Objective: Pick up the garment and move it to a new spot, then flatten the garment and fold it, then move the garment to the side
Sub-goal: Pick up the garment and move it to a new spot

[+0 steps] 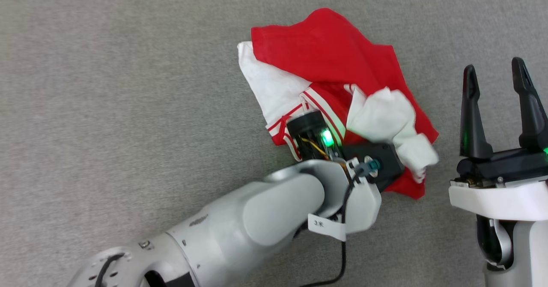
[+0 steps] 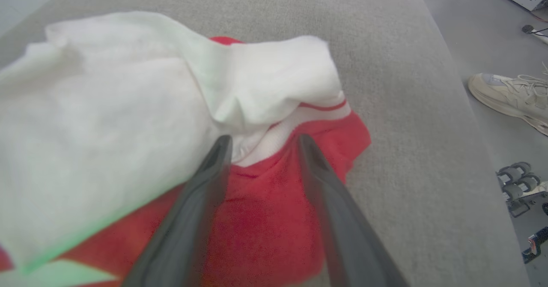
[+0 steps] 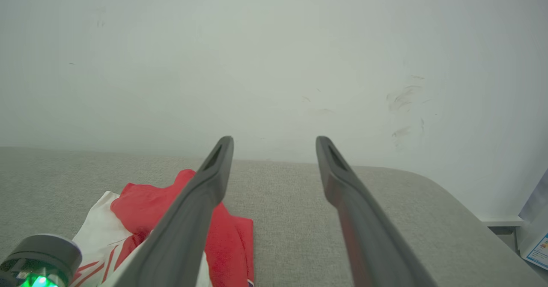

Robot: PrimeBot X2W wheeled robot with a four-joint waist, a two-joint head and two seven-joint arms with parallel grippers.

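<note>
The garment [image 1: 325, 51] lies crumpled on the grey cushioned surface [image 1: 107, 85], red cloth with white panels and striped trim on top. Its letters and number are hidden. My left wrist [image 1: 325, 150] reaches over its near edge, and a white fold covers the fingers there. In the left wrist view my left gripper [image 2: 263, 140] is open. Red cloth of the garment [image 2: 265, 218] lies between its fingers, whose tips sit at the white striped hem. My right gripper [image 1: 493, 66] stands open and empty to the right of the garment [image 3: 145, 201], fingers apart in its own wrist view [image 3: 274, 139].
The grey surface [image 2: 428, 150] rounds off at its right edge above a grey floor. A pale shoe [image 2: 509, 94] and small caster wheels [image 2: 513, 175] are on that floor. A white wall [image 3: 274, 43] rises behind the surface.
</note>
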